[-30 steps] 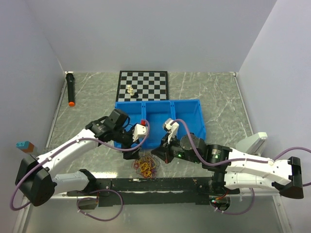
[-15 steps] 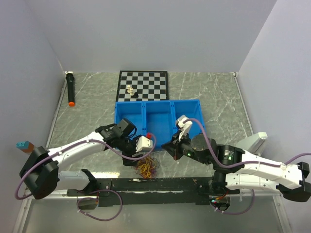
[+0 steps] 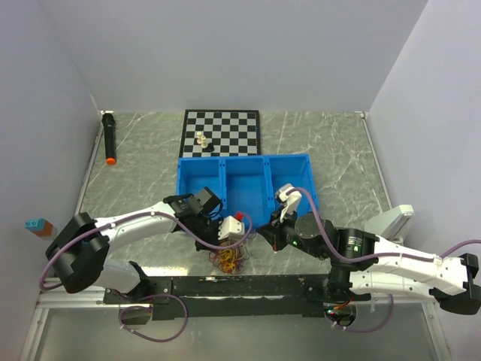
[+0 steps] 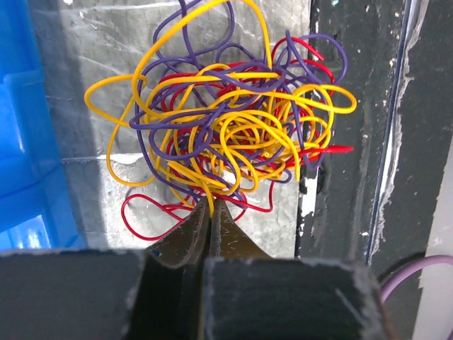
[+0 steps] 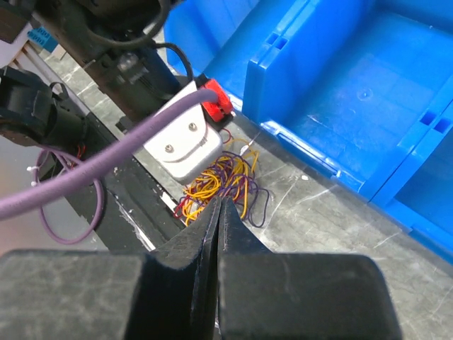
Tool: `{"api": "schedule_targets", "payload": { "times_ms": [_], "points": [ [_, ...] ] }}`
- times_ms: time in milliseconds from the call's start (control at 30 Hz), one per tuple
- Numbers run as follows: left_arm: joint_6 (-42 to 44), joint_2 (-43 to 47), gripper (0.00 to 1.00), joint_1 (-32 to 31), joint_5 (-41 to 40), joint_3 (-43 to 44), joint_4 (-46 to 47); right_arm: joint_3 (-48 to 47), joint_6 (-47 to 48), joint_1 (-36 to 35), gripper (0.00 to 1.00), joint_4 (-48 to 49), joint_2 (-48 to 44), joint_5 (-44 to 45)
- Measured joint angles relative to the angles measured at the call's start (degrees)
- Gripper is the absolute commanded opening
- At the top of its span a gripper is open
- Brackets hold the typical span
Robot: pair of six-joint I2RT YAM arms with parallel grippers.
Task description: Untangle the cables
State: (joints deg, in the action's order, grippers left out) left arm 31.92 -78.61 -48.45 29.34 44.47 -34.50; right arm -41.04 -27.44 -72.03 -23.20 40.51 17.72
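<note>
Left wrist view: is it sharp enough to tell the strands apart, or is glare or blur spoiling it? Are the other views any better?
Left wrist: cables crisp, colours distinct; mild glare on the table; left tool in dark shadow. Right wrist: cables small, with a blurred hose across the foreground. Top external: strands merge into a small speck.

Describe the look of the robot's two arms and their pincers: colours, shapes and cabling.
The left arm and right arm have white links joined by black joint housings, with a thick mauve hose looping along each. The left pincer and right pincer end in dark, tapered fingers; the left one's white body carries a red part.
</note>
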Motion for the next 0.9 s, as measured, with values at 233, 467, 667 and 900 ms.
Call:
{"api": "schedule_targets", "payload": {
  "times_ms": [233, 467, 667, 900],
  "points": [
    [-1.14, 0.98, 0.01, -0.35, -1.36, 0.57, -0.11, -0.04, 0.07, 0.02, 0.0, -1.18, -1.68, 1.22],
    [-2.4, 11.15, 0.01, 1.07, -2.29, 1.14, -3.5, -1.25, 0.11, 0.02, 0.0, -5.33, -7.5, 4.11],
    [-1.22, 18.36, 0.01, 6.64, -2.84, 1.75, -9.68, -4.7, 0.42, 0.02, 0.0, -9.14, -11.82, 7.08],
    [3.54, 29.38, 0.01, 9.97, -7.58, 0.39, -19.56, -10.4, 2.49, 0.02, 0.0, -12.66, -17.33, 12.37]
  ]
}}
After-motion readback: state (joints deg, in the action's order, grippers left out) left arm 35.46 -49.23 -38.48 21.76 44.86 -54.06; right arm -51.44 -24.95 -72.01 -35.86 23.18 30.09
